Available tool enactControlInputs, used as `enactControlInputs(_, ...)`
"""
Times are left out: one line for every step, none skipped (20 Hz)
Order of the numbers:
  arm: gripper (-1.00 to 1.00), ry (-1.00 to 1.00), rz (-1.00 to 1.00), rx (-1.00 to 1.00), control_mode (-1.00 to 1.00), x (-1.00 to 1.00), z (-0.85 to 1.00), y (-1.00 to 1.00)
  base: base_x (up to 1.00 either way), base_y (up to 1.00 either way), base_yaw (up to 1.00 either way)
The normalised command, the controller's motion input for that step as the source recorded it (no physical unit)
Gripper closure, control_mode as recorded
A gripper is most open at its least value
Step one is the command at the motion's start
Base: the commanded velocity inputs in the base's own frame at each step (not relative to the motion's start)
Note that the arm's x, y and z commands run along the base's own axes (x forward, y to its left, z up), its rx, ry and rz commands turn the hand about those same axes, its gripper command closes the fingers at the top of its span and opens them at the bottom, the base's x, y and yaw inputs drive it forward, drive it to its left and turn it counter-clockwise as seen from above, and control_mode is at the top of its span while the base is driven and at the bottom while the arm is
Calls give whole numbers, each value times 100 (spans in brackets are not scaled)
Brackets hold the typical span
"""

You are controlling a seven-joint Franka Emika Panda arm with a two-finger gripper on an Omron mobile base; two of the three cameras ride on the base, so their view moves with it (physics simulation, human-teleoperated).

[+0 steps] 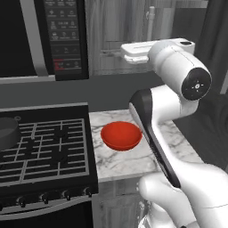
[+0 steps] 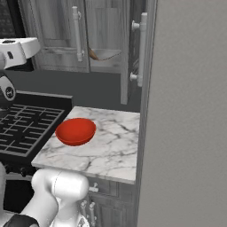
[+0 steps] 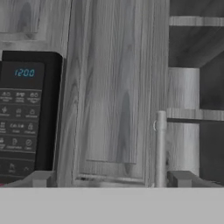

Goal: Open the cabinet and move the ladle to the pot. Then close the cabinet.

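Observation:
The grey wood-grain cabinet [image 2: 57,31] hangs above the counter. Its left door [image 3: 113,87] is closed, with a silvery bar handle [image 3: 160,148]. Its right door [image 2: 126,48] is swung out toward me. Inside, on the lower shelf, lies the ladle [image 2: 94,54], its brown handle pointing left. My gripper [image 3: 111,179] is open and empty, held in front of the closed left door just left of that handle, with both fingertips [image 3: 39,178] low in the hand view. In the left base view the gripper [image 1: 111,52] reaches toward the cabinet. The dark pot [image 1: 6,132] sits on the stove at the far left.
A black microwave [image 1: 62,35] hangs left of the cabinet. A red bowl [image 1: 121,135] rests on the marble counter [image 2: 111,146] beside the black stove [image 1: 44,147]. A tall grey panel [image 2: 190,111] walls off the right side.

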Motion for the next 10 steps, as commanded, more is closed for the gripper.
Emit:
enactControlInputs(-100,0,7,3,-100,36,-3,-13,0,0,0)
enactControlInputs(-100,0,7,1,-100,37,-1,-12,0,0,0)
enactControlInputs(-100,0,7,1,-100,35,-4,-9,0,0,0)
enactControlInputs(-100,0,7,0,-100,39,-4,-1,0,0,0)
enactControlInputs(-100,0,7,0,-100,35,-4,0,0,0,0)
enactControlInputs(-100,0,6,0,-100,31,-4,-4,0,0,0)
enactControlInputs(-100,0,6,0,-100,27,-6,-7,0,0,0)
enactControlInputs(-100,0,6,0,-100,21,-6,-12,0,0,0)
enactControlInputs(-100,0,5,0,-100,18,-6,-14,0,0,0)
enactControlInputs(-100,0,5,1,-100,17,-8,-14,0,0,0)
